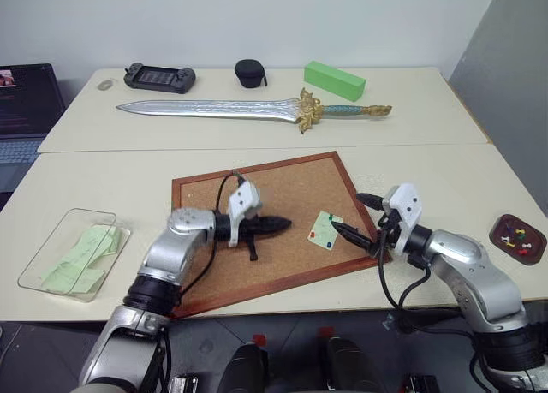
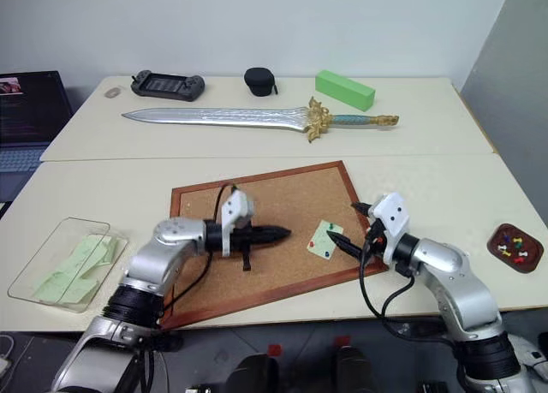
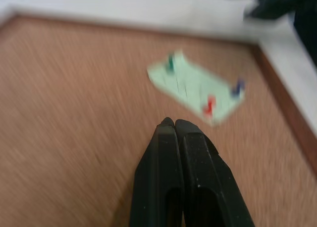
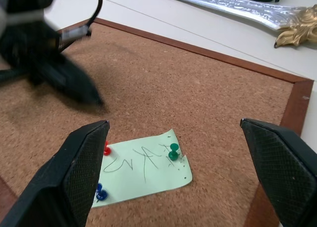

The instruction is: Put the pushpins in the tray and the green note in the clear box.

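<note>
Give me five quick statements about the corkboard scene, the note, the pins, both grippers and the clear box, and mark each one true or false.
1. The green note lies on the corkboard with three pushpins in it. True.
2. The left gripper is wide open. False: its fingers are shut together, empty, pointing toward the note.
3. The right gripper is open, its fingers either side of the note. True.
4. The tray holds no pushpins. False: several coloured pins already lie in it.
5. The clear box sits on the corkboard. False: it sits on the table left of the board, with green slips inside.
</note>
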`<action>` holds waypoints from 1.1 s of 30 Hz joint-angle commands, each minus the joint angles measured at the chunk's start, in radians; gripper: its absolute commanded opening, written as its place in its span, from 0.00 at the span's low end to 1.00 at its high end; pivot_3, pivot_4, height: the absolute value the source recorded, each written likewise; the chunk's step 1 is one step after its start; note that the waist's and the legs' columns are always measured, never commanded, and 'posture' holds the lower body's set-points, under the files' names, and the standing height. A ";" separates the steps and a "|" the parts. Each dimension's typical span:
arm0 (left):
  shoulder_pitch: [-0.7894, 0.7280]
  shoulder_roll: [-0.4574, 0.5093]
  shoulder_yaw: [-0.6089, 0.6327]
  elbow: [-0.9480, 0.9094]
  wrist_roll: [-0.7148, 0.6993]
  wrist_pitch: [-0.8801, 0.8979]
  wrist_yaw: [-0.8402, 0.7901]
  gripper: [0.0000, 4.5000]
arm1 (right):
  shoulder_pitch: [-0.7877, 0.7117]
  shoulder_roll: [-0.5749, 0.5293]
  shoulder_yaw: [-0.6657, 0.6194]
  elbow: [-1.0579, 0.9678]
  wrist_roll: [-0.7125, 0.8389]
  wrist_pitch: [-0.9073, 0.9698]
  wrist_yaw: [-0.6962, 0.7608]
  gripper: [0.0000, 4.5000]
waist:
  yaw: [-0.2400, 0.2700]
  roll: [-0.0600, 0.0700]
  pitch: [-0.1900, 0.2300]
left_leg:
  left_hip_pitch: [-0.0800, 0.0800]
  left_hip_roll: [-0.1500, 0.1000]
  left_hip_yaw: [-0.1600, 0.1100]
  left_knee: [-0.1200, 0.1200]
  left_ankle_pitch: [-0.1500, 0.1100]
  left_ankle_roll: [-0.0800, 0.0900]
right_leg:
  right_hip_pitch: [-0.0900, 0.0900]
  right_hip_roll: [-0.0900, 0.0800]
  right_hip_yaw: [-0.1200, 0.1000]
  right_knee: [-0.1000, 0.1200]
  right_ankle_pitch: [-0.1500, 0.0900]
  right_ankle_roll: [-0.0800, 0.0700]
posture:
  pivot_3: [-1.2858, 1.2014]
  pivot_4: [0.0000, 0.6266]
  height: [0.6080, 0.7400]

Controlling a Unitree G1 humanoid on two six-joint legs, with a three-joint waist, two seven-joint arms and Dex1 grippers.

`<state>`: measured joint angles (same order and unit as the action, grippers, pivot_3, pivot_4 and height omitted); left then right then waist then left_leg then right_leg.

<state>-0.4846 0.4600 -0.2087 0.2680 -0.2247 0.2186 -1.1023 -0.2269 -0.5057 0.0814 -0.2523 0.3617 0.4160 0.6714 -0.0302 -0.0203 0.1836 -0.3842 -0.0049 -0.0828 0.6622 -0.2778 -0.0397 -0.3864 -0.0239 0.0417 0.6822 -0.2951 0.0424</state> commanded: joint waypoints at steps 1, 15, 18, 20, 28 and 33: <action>0.015 0.001 -0.024 0.051 0.043 -0.033 -0.003 0.01 | -0.036 0.013 0.019 0.023 -0.023 -0.034 0.022 1.00 | 0.000 0.001 -0.001 | 0.000 0.000 0.000 0.000 0.000 0.000 | 0.000 0.000 0.000 0.000 0.000 0.000 | 0.52 0.24 1.00; -0.023 -0.008 -0.017 0.110 0.052 -0.069 -0.011 0.01 | -0.112 0.085 0.051 0.243 -0.084 -0.128 0.065 1.00 | -0.001 0.003 -0.002 | 0.003 -0.001 0.000 0.000 0.000 0.000 | 0.003 0.000 0.000 0.001 0.002 0.000 | 0.52 0.24 1.00; -0.027 0.001 -0.015 0.110 0.055 -0.066 -0.022 0.00 | -0.130 0.098 0.049 0.304 -0.093 -0.158 0.076 0.96 | -0.002 0.003 -0.002 | 0.003 -0.001 0.000 0.000 0.000 0.000 | 0.003 0.001 0.000 0.001 0.002 0.000 | 0.52 0.24 1.00; -0.029 0.004 -0.014 0.111 0.057 -0.067 -0.026 0.00 | -0.134 0.099 0.049 0.324 -0.098 -0.174 0.084 0.90 | -0.002 0.003 -0.002 | 0.003 -0.001 0.001 0.000 0.000 0.000 | 0.002 0.001 0.000 0.001 0.003 0.000 | 0.52 0.24 1.00; -0.039 0.008 -0.013 0.121 0.068 -0.074 -0.030 0.00 | -0.145 0.112 0.056 0.367 -0.118 -0.211 0.100 0.53 | -0.002 0.003 -0.002 | 0.003 -0.001 0.000 0.000 0.000 0.000 | 0.002 0.001 0.000 0.001 0.003 -0.001 | 0.52 0.24 1.00; -0.047 0.006 -0.011 0.135 0.073 -0.079 -0.033 0.00 | -0.149 0.124 0.052 0.378 -0.126 -0.217 0.096 0.34 | -0.002 0.003 -0.002 | 0.003 -0.001 0.000 0.000 0.000 0.000 | 0.002 0.001 0.000 0.001 0.003 -0.001 | 0.52 0.24 1.00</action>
<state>-0.5300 0.4502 -0.2106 0.3673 -0.1888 0.1383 -1.1456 -0.3552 -0.3875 0.1412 0.1342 0.2443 0.2229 0.7637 -0.0319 -0.0171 0.1814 -0.3808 -0.0055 -0.0825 0.6626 -0.2775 -0.0394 -0.3841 -0.0226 0.0417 0.6829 -0.2923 0.0416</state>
